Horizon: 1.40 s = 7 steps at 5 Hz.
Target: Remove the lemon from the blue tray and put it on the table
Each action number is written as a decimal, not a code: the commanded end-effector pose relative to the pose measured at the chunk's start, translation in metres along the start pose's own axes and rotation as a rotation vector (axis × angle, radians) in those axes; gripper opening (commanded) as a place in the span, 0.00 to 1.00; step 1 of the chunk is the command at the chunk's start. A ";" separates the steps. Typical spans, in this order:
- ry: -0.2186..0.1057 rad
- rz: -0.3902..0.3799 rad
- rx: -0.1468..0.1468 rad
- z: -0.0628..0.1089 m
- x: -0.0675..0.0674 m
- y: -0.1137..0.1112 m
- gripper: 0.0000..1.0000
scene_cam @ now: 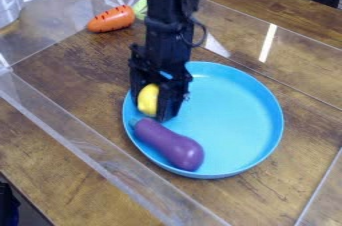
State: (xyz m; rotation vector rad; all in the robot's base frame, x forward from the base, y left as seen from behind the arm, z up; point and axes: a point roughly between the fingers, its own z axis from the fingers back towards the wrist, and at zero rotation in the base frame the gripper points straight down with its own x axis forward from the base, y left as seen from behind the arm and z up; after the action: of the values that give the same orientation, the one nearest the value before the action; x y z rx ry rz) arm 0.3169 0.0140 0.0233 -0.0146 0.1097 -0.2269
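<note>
The table (54, 140) is dark brown wooden planking with a glossy shine, and clear plastic walls (80, 110) run along its near edge and round the back. On it sits the blue tray (247, 120), round, with a shallow raised rim, by far the widest thing here. Two things lie inside the tray, both toward its left side. The bigger is a purple eggplant (171, 146), lying flat near the front-left rim with its long axis running from upper left to lower right. Behind it is the lemon (148, 99), small and bright yellow, just inside the left rim; only a narrow strip of it shows, so it looks taller than wide, and which way its long axis really runs I cannot tell.

The black arm (166, 10) comes straight down over the lemon. Its gripper (156, 98) stands astride the fruit, one dark finger on each side and close against it; whether they press it or merely flank it cannot be told.

Outside the tray, well back on the left, an orange carrot (112, 18) lies on the table.
</note>
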 end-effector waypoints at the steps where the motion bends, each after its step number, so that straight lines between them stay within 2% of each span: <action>1: -0.026 0.059 0.006 -0.003 0.005 0.010 0.00; 3: -0.026 0.112 -0.006 0.009 0.002 -0.001 0.00; 4: -0.025 0.085 -0.006 0.008 0.009 0.012 0.00; 5: -0.025 0.048 0.008 0.016 0.006 0.019 0.00; 7: -0.031 0.073 0.021 0.037 -0.013 0.016 0.00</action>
State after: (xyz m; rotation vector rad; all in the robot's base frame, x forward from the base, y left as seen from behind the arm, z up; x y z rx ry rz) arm 0.3072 0.0265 0.0412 -0.0039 0.1362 -0.1691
